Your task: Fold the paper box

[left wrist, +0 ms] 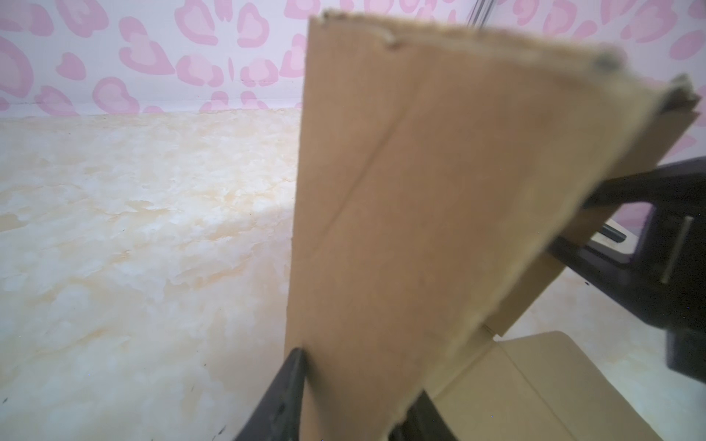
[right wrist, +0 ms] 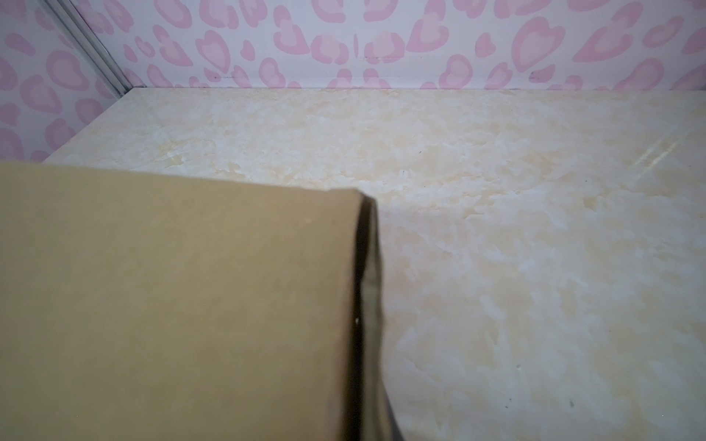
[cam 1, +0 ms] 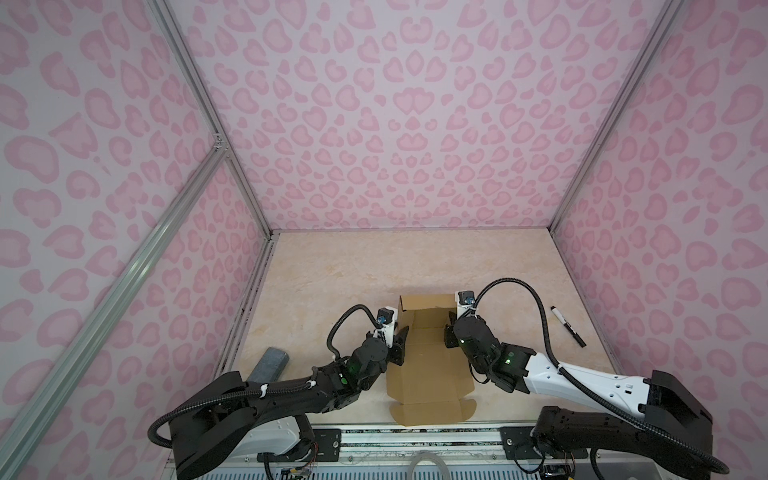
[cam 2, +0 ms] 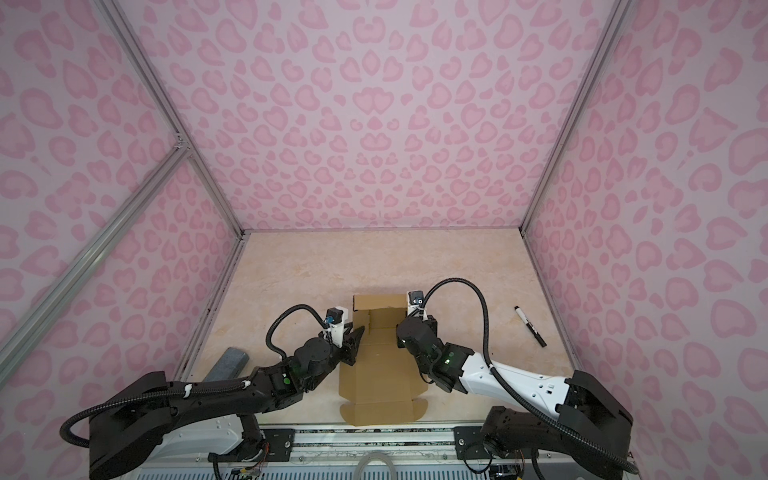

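Note:
The paper box [cam 1: 428, 374] [cam 2: 380, 374] is a brown cardboard sheet, partly folded, lying near the table's front middle. Its far wall [cam 1: 426, 302] stands upright, and the near flaps lie flat. My left gripper [cam 1: 402, 337] is at the box's left side. In the left wrist view a raised side flap [left wrist: 420, 191] stands between my fingers [left wrist: 290, 382], with my left gripper [left wrist: 359, 378] closing round it. My right gripper [cam 1: 450, 326] is at the right side, shut. In the right wrist view the cardboard wall [right wrist: 172, 305] lies against my right gripper [right wrist: 366, 382].
A black marker pen [cam 1: 568, 326] [cam 2: 530, 326] lies on the table to the right of the box. A grey felt block [cam 1: 269, 363] [cam 2: 226, 363] rests by the left wall. Pink-patterned walls enclose the marbled table [cam 1: 332, 270] on three sides.

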Tool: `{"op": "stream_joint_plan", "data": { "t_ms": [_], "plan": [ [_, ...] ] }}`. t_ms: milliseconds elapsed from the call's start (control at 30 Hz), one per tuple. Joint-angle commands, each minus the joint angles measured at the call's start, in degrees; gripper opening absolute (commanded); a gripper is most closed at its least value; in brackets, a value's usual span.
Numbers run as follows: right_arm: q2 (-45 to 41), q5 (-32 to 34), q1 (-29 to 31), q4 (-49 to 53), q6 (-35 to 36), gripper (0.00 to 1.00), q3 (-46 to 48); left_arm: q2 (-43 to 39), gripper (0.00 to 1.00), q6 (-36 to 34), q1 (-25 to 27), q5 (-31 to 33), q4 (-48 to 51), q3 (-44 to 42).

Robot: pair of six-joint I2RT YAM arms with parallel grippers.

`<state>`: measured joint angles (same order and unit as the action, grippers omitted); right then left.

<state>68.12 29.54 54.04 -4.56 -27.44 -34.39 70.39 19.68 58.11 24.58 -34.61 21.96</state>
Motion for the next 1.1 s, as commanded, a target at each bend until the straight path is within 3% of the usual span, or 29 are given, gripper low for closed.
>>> {"op": "stream_joint_plan", "data": {
  "t_ms": [0,600,900,1067],
  "plan": [
    [0.50,-0.21,0.78,0.33,-0.59,0.00,0.03,0.67,0.32,0.87,-0.01,0.77,-1.40,1.60],
    [3.50,3.00,4.12,3.90,-0.84,0.00,-3.57,4.50,0.19,0.09,2.51,10.01,4.85,6.41],
    [4.83,3.33,6.07,4.55,-1.54,0.00,-5.04,5.67,0.05,-0.80,3.92,15.09,7.03,8.04],
    [4.96,3.36,6.94,4.34,-2.05,0.00,-5.27,5.38,0.04,-0.45,4.01,15.87,6.48,6.69]
  ]
}}
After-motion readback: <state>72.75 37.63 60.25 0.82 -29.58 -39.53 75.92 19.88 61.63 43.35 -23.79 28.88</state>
